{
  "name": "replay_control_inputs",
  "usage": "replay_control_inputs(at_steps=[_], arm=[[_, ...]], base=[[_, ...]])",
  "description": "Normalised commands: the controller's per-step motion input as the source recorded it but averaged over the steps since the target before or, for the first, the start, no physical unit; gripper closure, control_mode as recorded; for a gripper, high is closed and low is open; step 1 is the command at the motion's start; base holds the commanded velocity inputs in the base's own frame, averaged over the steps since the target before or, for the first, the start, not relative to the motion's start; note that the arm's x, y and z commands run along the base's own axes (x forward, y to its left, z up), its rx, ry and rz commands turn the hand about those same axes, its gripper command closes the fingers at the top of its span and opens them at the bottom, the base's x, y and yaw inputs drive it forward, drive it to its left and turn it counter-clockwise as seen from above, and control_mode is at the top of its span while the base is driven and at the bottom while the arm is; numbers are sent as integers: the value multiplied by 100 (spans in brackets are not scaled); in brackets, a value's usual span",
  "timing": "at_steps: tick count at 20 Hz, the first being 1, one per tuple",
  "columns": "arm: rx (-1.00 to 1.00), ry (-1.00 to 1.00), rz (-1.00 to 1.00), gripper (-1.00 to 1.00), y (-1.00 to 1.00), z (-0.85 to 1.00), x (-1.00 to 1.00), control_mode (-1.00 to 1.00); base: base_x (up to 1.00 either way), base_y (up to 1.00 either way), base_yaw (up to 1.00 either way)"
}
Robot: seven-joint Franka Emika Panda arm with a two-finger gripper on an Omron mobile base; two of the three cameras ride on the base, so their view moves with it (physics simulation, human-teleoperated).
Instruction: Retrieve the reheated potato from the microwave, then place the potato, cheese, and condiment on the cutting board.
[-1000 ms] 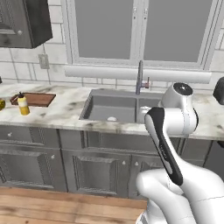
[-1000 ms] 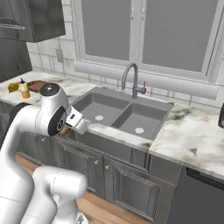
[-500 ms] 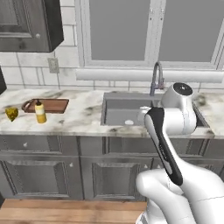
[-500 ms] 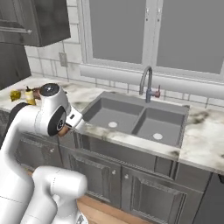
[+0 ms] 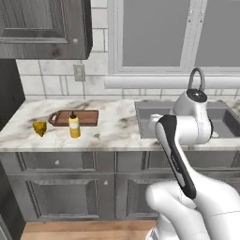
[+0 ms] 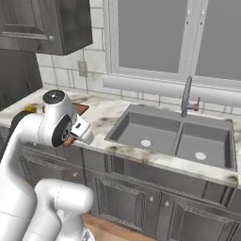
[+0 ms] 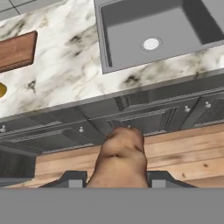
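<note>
Pincer (image 7: 116,177) clenched on the potato (image 7: 119,159), held clear above the floor before the counter (image 5: 112,129). Potato looks firm, light, lumpy; grip across its middle seems secure. Cutting board (image 5: 75,117), condiment (image 5: 74,125), cheese (image 5: 40,128) sit left.

The base is driving left along the tabletop (image 5: 117,129), so both base views slide. The cutting board (image 5: 75,117), the condiment (image 5: 74,126) and the cheese (image 5: 40,128) now sit nearer the middle of the left base view, and the sink (image 6: 176,136) has drifted toward the right in both.
</note>
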Motion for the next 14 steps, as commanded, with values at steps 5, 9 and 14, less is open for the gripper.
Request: replay_control_inputs(at_steps=[5, 9, 14], arm=[[0, 0, 0, 100, 0, 0, 0, 100], [0, 0, 0, 100, 0, 0, 0, 100], [0, 0, 0, 100, 0, 0, 0, 100]], base=[[49, 64, -4], [50, 59, -11], [53, 47, -7]])
